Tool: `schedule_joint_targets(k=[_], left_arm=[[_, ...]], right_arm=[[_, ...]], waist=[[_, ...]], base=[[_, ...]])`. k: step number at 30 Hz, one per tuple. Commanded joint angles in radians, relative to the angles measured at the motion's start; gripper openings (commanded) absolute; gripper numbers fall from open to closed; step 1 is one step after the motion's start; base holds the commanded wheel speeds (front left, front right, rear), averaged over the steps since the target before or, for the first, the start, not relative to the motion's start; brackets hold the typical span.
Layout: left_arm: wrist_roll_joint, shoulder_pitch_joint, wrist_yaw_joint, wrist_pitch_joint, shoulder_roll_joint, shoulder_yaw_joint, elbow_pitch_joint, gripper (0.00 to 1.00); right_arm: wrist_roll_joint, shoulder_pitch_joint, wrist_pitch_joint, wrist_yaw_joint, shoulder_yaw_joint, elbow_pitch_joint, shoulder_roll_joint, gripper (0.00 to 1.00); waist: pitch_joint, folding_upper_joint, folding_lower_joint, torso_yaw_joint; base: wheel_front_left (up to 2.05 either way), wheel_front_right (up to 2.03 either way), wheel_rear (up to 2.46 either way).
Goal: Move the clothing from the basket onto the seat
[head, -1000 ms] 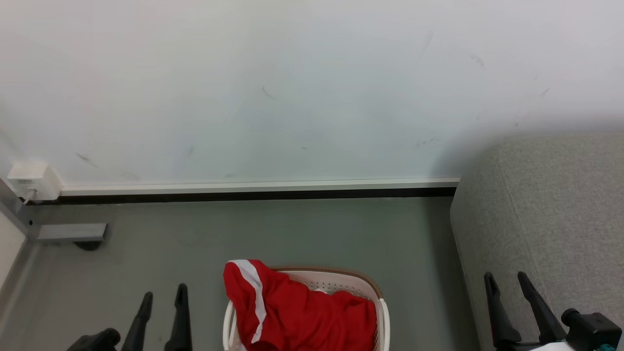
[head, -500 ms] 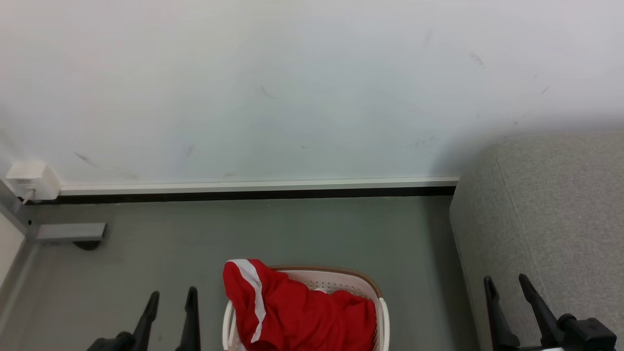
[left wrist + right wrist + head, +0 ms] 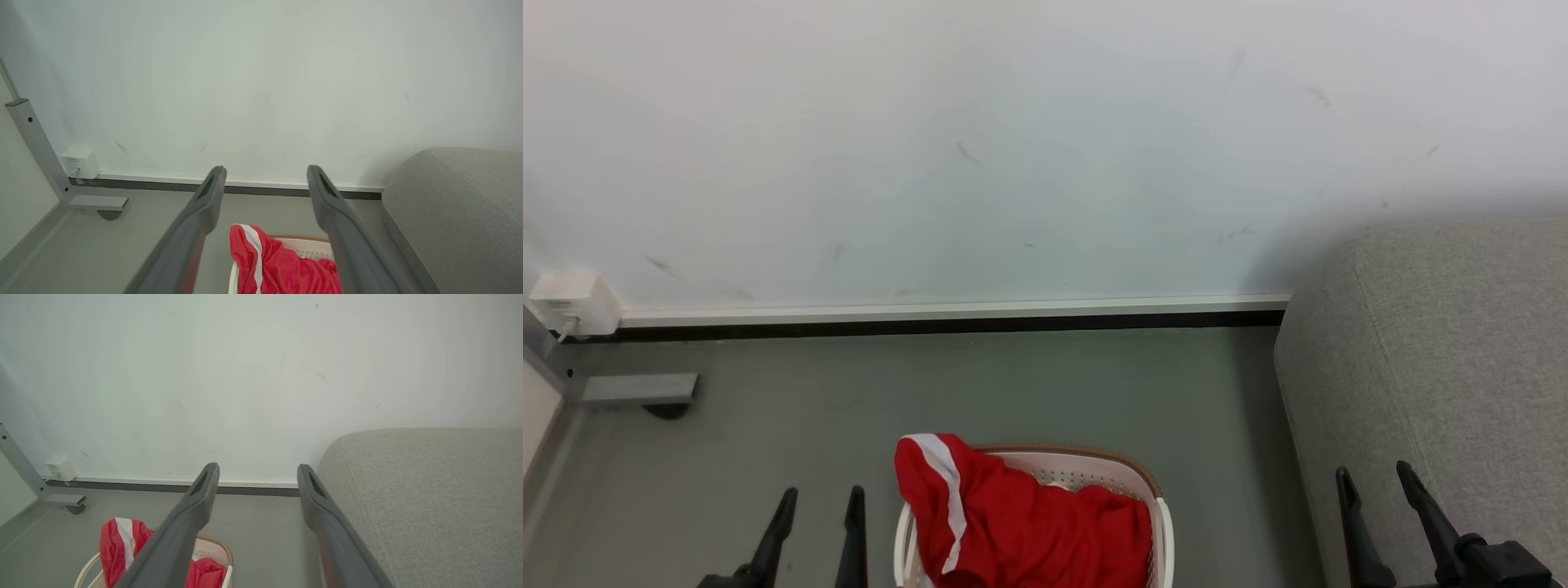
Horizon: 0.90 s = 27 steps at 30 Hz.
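Note:
Red clothing point(image 3: 1021, 523) with a white stripe is heaped in the cream basket point(image 3: 1094, 467) at the bottom centre of the head view, one fold draped over its left rim. The clothing point(image 3: 278, 267) and basket point(image 3: 306, 245) also lie below my fingers in the left wrist view, and the clothing point(image 3: 118, 543) and basket point(image 3: 212, 549) at the lower left of the right wrist view. The grey seat point(image 3: 1445, 351) fills the right side. My left gripper point(image 3: 821, 502) hangs open left of the basket. My right gripper point(image 3: 1374, 482) is open in front of the seat's edge. Both are empty.
A white wall and a dark skirting strip point(image 3: 931, 327) close the back. A grey metal frame foot point(image 3: 637, 390) and a white socket box point(image 3: 568, 300) sit at the far left. Grey floor point(image 3: 1013, 384) lies between the basket and the wall.
My left gripper has drifted right towards the basket and lower in the head view. The right gripper has barely moved. Clothing and basket have not moved.

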Motion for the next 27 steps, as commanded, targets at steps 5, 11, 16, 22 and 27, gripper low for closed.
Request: schedule_joint_targets(k=[5,11,16,22,27], left_arm=[[0.053,0.016,0.000,-0.018,0.007,-0.001,-0.007,1.00],[0.091,0.020,-0.005,-0.029,0.007,0.002,-0.004,1.00],[0.100,0.020,-0.013,-0.033,0.007,0.006,0.006,1.00],[0.094,0.019,-0.019,-0.033,0.006,0.012,0.013,1.00],[0.092,0.018,-0.020,-0.033,0.006,0.016,0.017,1.00]], right_arm=[[-0.039,0.017,-0.014,-0.002,-0.024,0.005,0.002,1.00],[-0.074,0.020,-0.025,-0.002,-0.033,0.008,0.006,1.00],[-0.091,0.019,-0.030,-0.002,-0.034,0.007,0.009,1.00],[-0.087,0.016,-0.030,-0.002,-0.033,0.006,0.011,1.00],[-0.082,0.015,-0.030,-0.002,-0.032,0.003,0.011,1.00]], waist=[[0.000,0.0000,0.0000,-0.003],[0.002,0.0000,0.0000,-0.006],[0.003,0.0000,0.0000,-0.008],[0.004,0.0000,0.0000,-0.010],[0.007,0.0000,0.0000,-0.012]], base=[[0.00,0.00,0.00],[0.00,0.00,0.00],[0.00,0.00,0.00],[0.00,0.00,0.00],[0.00,0.00,0.00]])
